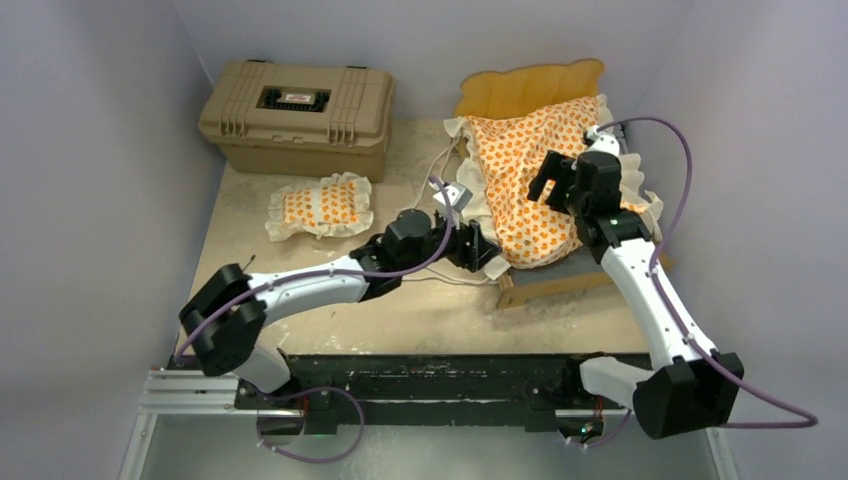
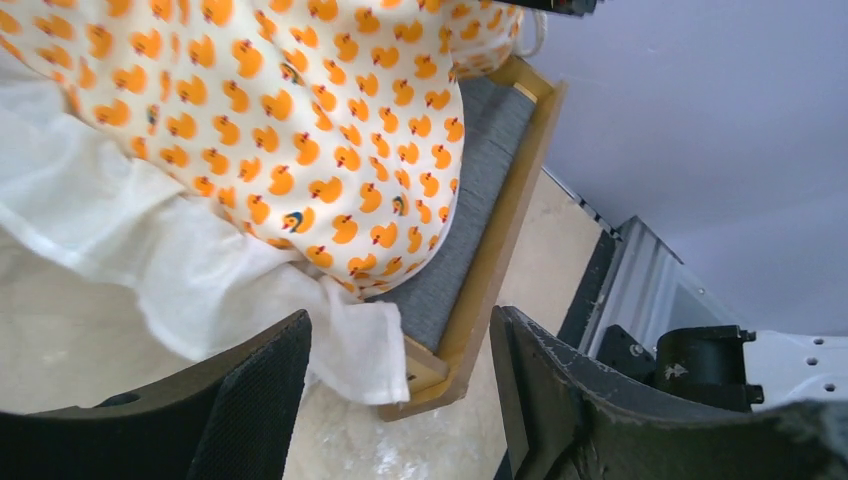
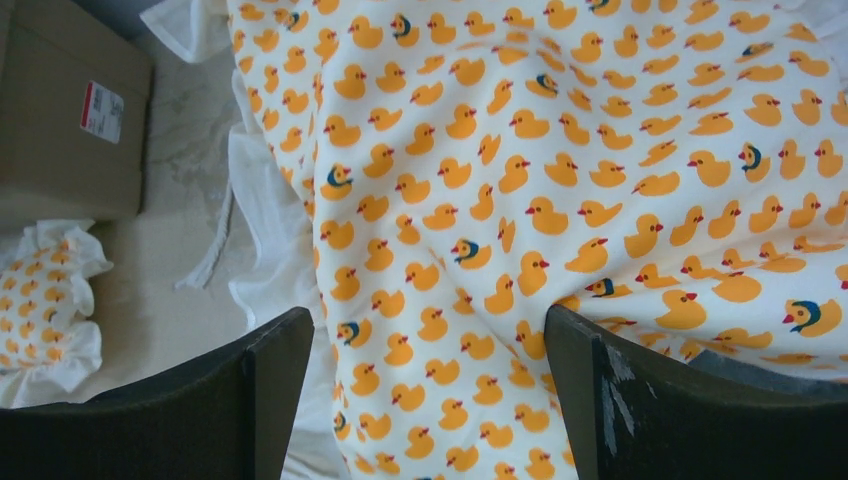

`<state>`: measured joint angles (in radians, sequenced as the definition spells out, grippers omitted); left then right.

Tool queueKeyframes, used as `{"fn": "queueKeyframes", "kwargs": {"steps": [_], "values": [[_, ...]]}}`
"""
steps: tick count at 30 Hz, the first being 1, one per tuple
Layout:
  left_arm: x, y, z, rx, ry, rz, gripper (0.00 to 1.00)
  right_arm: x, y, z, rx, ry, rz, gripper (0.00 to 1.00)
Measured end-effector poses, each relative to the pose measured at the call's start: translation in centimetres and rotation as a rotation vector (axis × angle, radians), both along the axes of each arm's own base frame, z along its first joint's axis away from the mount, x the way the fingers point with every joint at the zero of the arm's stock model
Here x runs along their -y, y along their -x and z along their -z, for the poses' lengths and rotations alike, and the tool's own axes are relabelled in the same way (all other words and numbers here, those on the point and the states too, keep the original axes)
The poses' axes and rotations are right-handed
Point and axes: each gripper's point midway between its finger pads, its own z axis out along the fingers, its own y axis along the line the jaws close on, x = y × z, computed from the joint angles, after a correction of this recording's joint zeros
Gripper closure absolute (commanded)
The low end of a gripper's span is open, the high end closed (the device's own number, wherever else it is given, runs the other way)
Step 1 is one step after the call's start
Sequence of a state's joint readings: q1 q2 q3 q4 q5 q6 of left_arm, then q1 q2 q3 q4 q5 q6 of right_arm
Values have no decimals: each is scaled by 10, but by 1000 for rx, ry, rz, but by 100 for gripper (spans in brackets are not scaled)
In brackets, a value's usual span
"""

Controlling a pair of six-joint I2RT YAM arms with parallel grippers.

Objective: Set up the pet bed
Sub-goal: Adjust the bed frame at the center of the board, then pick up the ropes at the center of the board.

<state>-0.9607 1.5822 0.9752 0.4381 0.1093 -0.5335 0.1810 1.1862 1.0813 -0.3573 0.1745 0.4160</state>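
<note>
The wooden frame [image 1: 545, 288] of the pet bed sat at the far right of the table [image 1: 420, 320], its scalloped headboard against the back wall. The duck-print mattress cushion [image 1: 525, 190] lay bunched and crooked on it. It was humped in the middle, and its white ruffle [image 2: 150, 250] spilled off the left side onto the tabletop. At the near end a strip of the grey base [image 2: 470, 220] showed bare between the cushion and the foot rail.

The left gripper [image 1: 478, 252] was well above the near left corner of the bed, beside the drooping ruffle. Its fingers stood apart with nothing pinched between them; from the left wrist view the frame's corner and the ruffle's edge lay well below the fingertips. The right gripper [image 1: 548, 180] hung over the right half of the cushion, also spread wide and holding nothing. I couldn't tell whether its tips brushed the cloth.

The small matching pillow [image 1: 320, 205] lay by itself on the table, well left of the bed and just in front of the tan hard case [image 1: 298, 115] — lid shut, in the far left corner.
</note>
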Motion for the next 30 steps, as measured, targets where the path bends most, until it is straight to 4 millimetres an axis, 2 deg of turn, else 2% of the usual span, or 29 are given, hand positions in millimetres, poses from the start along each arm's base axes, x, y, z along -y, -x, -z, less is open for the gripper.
{"fn": "queueKeyframes", "kwargs": {"steps": [3,5,7,11,16,26,30], "values": [[-19,0,-12,82,-31,-24,35,-1,17,5,-32,-2,-22,13],[-26,2,-7,115,-65,-18,35,-5,26,13,-61,-14,-51,13],[-28,4,11,127,-112,3,36,-10,37,28,-109,-27,-77,12],[-29,13,67,125,-217,73,38,-15,56,48,-176,-65,-99,12],[-26,18,122,187,-332,153,38,-17,61,34,-133,-96,-99,11],[-14,-1,168,360,-430,195,40,-23,59,28,-112,-117,-122,11],[-7,-5,185,379,-460,225,45,-24,59,28,-110,-120,-127,10]]}}
